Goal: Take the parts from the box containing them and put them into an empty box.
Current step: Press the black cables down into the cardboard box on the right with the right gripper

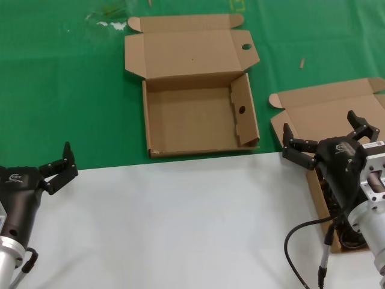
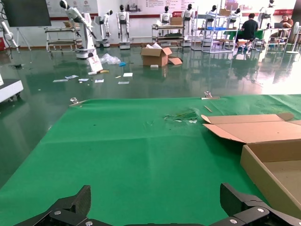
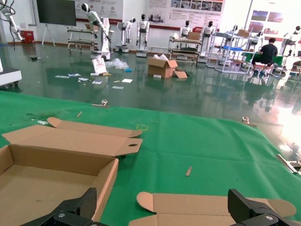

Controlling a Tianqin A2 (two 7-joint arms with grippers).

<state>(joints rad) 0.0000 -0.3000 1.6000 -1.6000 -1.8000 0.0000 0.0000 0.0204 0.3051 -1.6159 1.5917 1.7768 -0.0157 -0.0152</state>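
Observation:
The empty box (image 1: 198, 120) lies open mid-table on the green cloth, with a round hole in its lid flap and one in its right side wall. It also shows in both wrist views (image 2: 268, 165) (image 3: 47, 183). The box containing the parts (image 1: 319, 114) sits at the right, its plain lid folded back (image 3: 211, 207). My right arm covers most of its inside. Only a bit of the black parts (image 1: 348, 239) shows under the wrist. My right gripper (image 1: 322, 126) (image 3: 162, 200) hangs open over this box, holding nothing. Far from both boxes, my left gripper (image 1: 58, 167) (image 2: 155, 197) waits open at the near left.
A white sheet (image 1: 180, 229) covers the near half of the table up to the empty box's front edge. The green cloth (image 1: 60, 90) spreads behind and to the left. A small wood chip (image 1: 302, 62) lies at the back right. My right arm's cable (image 1: 301, 232) loops over the white sheet.

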